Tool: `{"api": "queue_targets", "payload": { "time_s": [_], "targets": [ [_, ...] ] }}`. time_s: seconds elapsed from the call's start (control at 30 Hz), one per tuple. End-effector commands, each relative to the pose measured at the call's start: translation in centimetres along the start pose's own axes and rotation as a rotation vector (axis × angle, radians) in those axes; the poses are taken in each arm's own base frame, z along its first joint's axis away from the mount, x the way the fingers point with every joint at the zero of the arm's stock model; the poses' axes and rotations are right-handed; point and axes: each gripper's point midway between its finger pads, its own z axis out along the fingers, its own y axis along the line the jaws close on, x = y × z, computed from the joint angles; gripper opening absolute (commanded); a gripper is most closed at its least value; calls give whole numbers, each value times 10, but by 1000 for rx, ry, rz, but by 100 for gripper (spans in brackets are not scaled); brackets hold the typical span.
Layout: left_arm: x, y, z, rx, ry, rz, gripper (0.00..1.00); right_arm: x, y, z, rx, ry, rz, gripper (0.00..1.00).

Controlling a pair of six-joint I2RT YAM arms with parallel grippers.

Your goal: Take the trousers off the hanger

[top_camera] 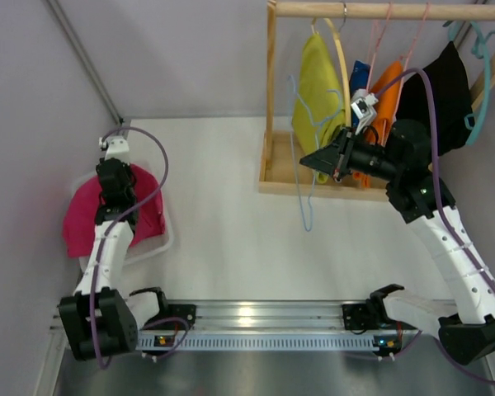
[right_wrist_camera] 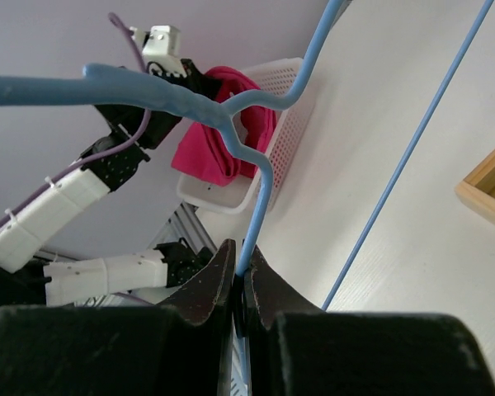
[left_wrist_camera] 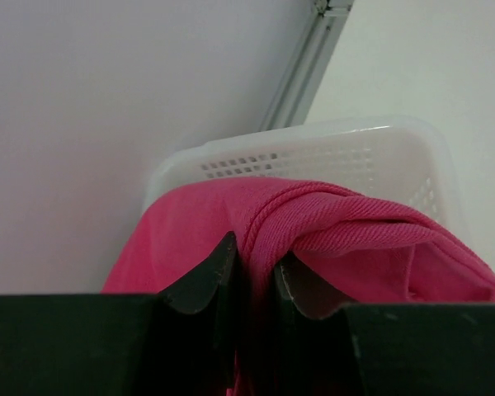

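**Pink trousers at the basket, bare hanger in the right gripper**

From above, the pink trousers lie heaped over the white basket at the left side of the table, so this pair looks already off its hanger. The left arm rises from its base and bends down over the heap, with the left gripper pointing into the cloth. The right arm reaches far forward to the wooden rack, its wrist turned to the left. The right gripper holds the blue hanger bare in front of the rack, probably to steady it apart from the cloth. The yellow-green trousers hang on the rack, on another hanger.

In the left wrist view the jaws are almost closed and pinch a thick fold of the pink trousers above the basket. I judge this grip serves to lay the cloth down there.

In the right wrist view the jaws press together on the thin wire of the hanger, just under its neck. No cloth is on it
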Motion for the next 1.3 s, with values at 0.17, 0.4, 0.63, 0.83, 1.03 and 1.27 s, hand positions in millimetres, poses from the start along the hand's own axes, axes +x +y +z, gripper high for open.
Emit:
{"api": "queue_targets", "payload": {
  "time_s": [0.17,0.4,0.63,0.83,1.03,1.27],
  "targets": [
    [-18,-26,66,10,-22,-121,0,-25,17,-12,-1,-71,-74,0],
    [3,-43,73,53,55,-161,25,-24,21,-20,12,-74,-89,0],
    [-47,-36,35,141,-65,-208,71,-29,25,-20,10,-88,-77,0],
    [-112,-30,-21,278,-288,-230,86,-36,27,-17,2,-104,-50,0],
    [-163,-49,-91,553,-443,-237,88,-49,28,-9,-8,-134,-37,0],
    [-193,-60,-148,759,-517,-308,89,-78,8,14,96,-122,1,0]
  ]
}}
